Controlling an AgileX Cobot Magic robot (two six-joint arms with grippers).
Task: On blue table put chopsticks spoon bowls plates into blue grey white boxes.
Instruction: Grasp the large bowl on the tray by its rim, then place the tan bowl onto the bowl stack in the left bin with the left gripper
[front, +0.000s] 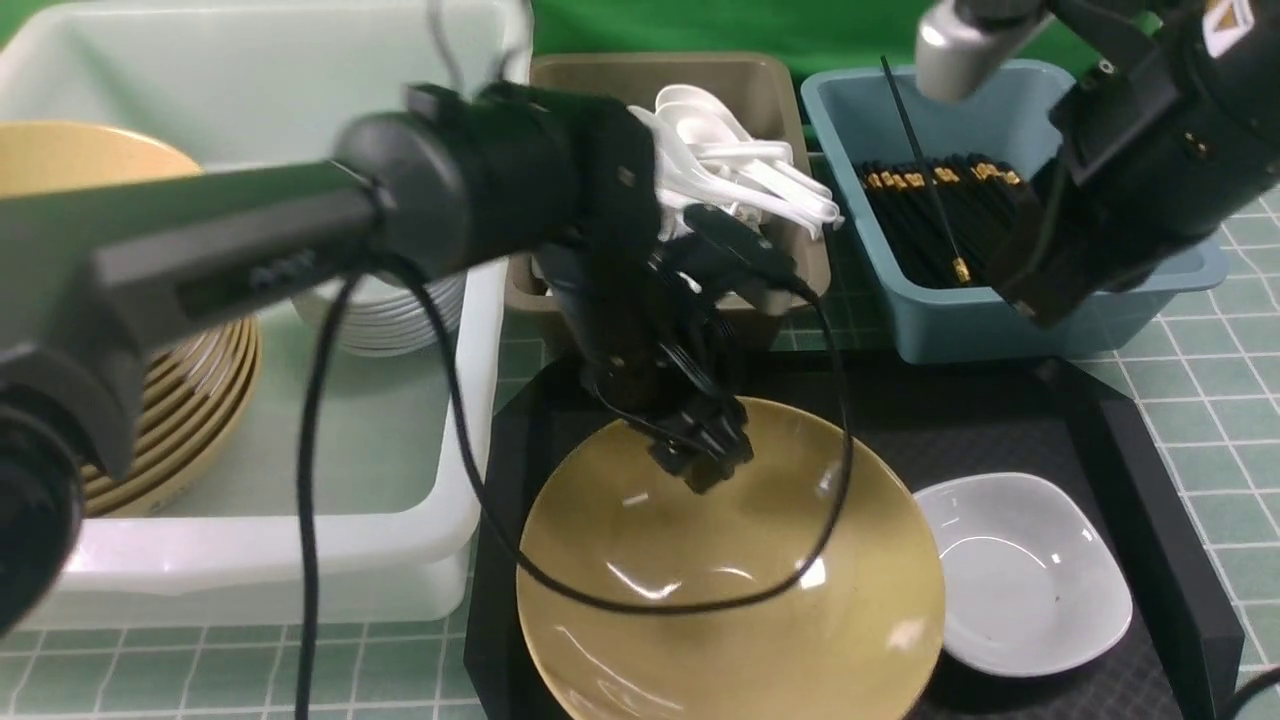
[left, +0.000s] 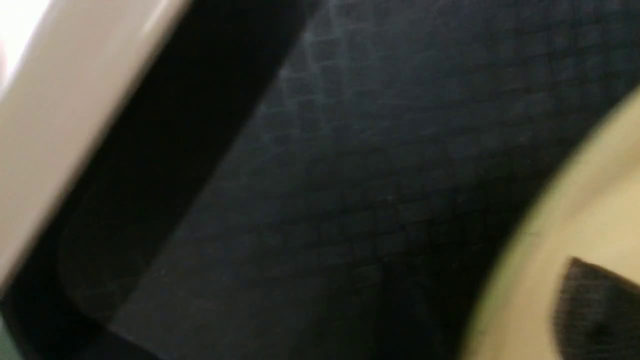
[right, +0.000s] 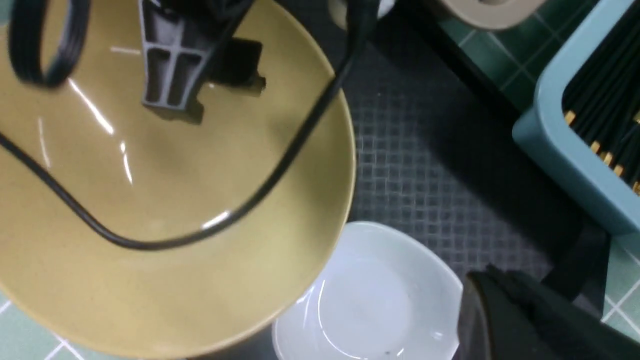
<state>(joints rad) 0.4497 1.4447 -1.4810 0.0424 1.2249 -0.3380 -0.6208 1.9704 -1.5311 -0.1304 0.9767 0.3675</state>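
A large yellow bowl (front: 730, 590) and a small white plate (front: 1020, 580) lie on a black tray (front: 1130, 430). My left gripper (front: 700, 455) is down at the bowl's far rim. It is open, with one finger (left: 595, 310) inside the bowl (left: 565, 225) and the other hidden. My right gripper (front: 1030, 295) hangs shut and empty over the front of the blue box (front: 1000, 330), which holds black chopsticks (front: 940, 220). In the right wrist view its fingertips (right: 500, 305) are beside the white plate (right: 370, 300), with the bowl (right: 175, 200) alongside.
A white box (front: 450, 450) on the left holds stacked yellow bowls (front: 180, 420) and white plates (front: 390, 320). A grey box (front: 770, 90) behind the tray holds white spoons (front: 740, 160). My left arm's black cable (front: 700, 600) droops across the bowl. A green gridded mat covers the table.
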